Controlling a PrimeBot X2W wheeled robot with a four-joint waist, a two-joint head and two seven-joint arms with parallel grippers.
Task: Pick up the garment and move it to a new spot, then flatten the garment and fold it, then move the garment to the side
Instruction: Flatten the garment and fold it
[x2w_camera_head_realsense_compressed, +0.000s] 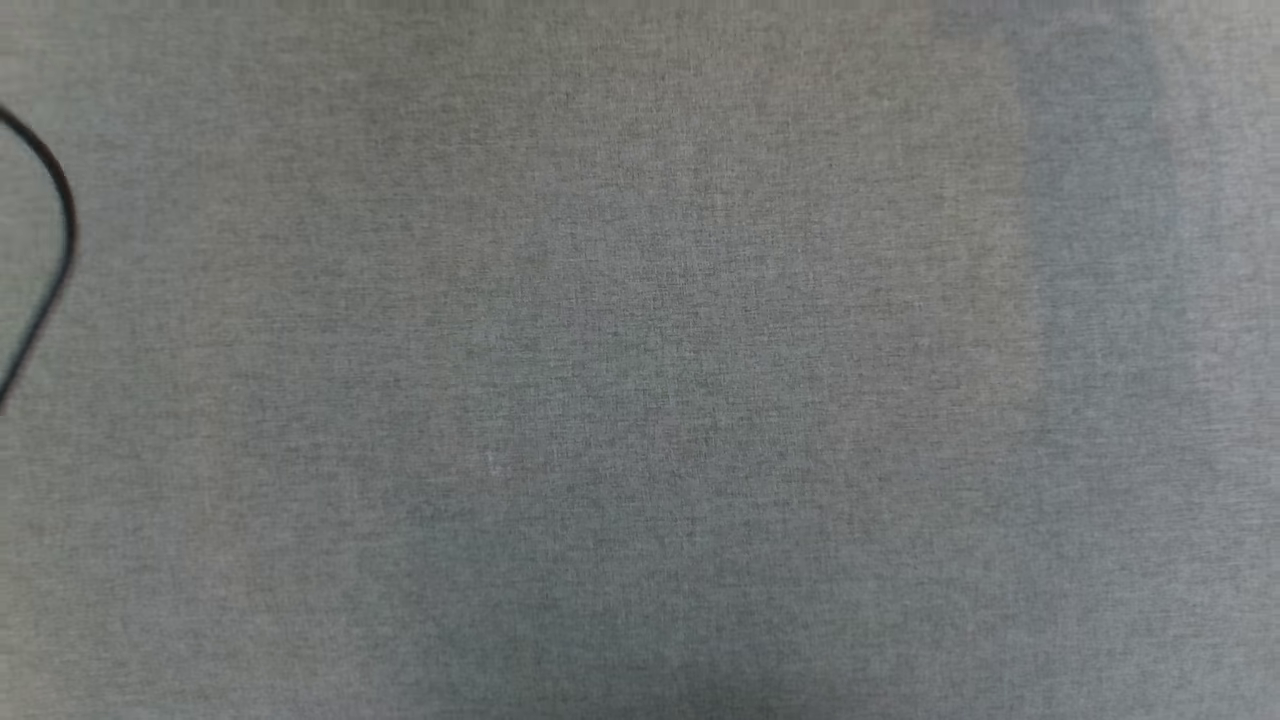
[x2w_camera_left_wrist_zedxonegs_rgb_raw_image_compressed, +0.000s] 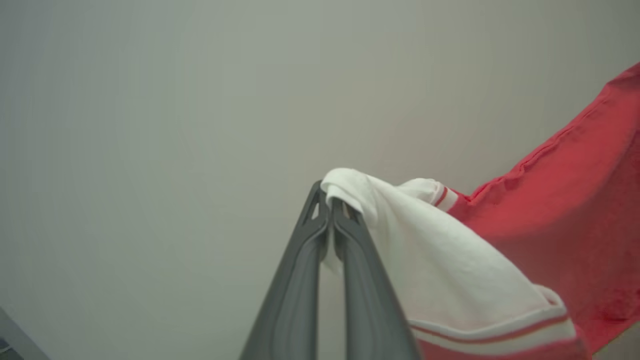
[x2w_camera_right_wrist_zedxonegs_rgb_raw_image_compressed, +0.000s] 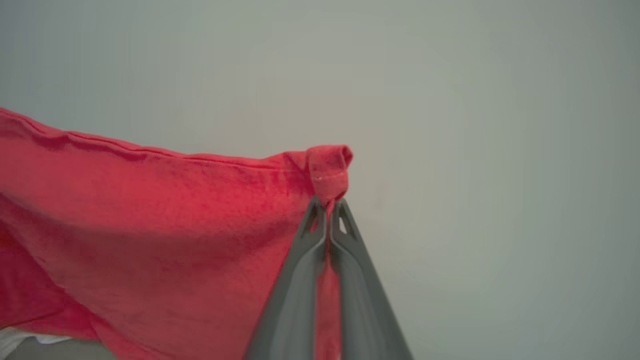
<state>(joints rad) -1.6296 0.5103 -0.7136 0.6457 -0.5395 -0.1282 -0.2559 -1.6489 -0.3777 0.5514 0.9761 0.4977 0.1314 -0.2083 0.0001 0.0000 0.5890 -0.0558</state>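
Observation:
The garment (x2w_camera_left_wrist_zedxonegs_rgb_raw_image_compressed: 560, 210) is held up in the air by both grippers against a plain pale background. In the left wrist view my left gripper (x2w_camera_left_wrist_zedxonegs_rgb_raw_image_compressed: 329, 200) is shut on a white sleeve with red-white striped trim, and the red body stretches off to the right. In the right wrist view my right gripper (x2w_camera_right_wrist_zedxonegs_rgb_raw_image_compressed: 327, 205) is shut on a bunched red corner of the garment (x2w_camera_right_wrist_zedxonegs_rgb_raw_image_compressed: 150, 220), whose hemmed edge runs leftward and whose cloth hangs below. The lettering and number are hidden.
The head view looks down on a grey fabric surface (x2w_camera_head_realsense_compressed: 640, 400). A thin black cable (x2w_camera_head_realsense_compressed: 62, 210) loops in at its left edge. A faint darker band of shade runs down the right side.

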